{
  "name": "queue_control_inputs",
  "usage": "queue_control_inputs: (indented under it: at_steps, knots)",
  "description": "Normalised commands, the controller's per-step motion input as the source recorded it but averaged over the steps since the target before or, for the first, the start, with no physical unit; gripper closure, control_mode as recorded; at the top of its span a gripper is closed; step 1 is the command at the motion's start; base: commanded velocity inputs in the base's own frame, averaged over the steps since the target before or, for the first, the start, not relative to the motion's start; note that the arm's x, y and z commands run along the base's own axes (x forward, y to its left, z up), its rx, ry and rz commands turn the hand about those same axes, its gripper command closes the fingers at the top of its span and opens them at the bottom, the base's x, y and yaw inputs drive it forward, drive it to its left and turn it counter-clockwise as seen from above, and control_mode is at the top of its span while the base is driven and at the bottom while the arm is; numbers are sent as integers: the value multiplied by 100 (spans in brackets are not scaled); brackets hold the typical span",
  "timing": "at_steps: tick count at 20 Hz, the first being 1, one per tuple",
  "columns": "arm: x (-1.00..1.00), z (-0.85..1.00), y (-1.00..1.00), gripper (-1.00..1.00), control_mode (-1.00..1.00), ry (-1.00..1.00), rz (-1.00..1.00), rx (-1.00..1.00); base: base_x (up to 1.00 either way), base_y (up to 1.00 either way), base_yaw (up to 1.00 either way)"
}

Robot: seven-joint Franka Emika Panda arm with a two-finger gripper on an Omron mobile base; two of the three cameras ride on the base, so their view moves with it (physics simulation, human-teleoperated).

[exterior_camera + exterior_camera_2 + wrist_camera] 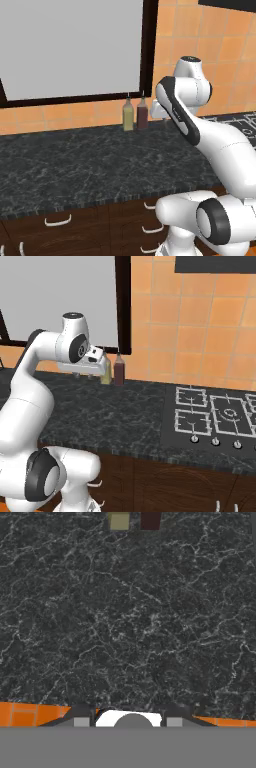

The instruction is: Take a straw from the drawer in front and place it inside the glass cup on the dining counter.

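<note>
My gripper hangs above the black speckled worktop and points down at it. Its two dark fingertips stand apart with nothing between them, so it is open. From the right base view the hand is in front of two bottles at the wall. Below the worktop's front edge a dark-brown drawer with a pale curved handle is shut. The straw, the glass cup and the dining counter are out of view.
A yellowish bottle and a dark red bottle stand at the back against the orange tiled wall. A gas hob lies in the worktop to the right. More drawer handles sit by the robot's base.
</note>
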Motion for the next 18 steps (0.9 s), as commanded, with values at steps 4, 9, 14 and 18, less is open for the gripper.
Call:
queue_control_inputs:
  at_steps: [4,9,14,18]
  knots:
    - [0,0,0,-100,100,0,0,0,-8,0,0]
    - [0,0,0,-100,100,0,0,0,-76,0,0]
    - [0,0,0,-100,100,0,0,0,-37,-7,8]
    - [0,0,0,-100,100,0,0,0,-4,-62,48]
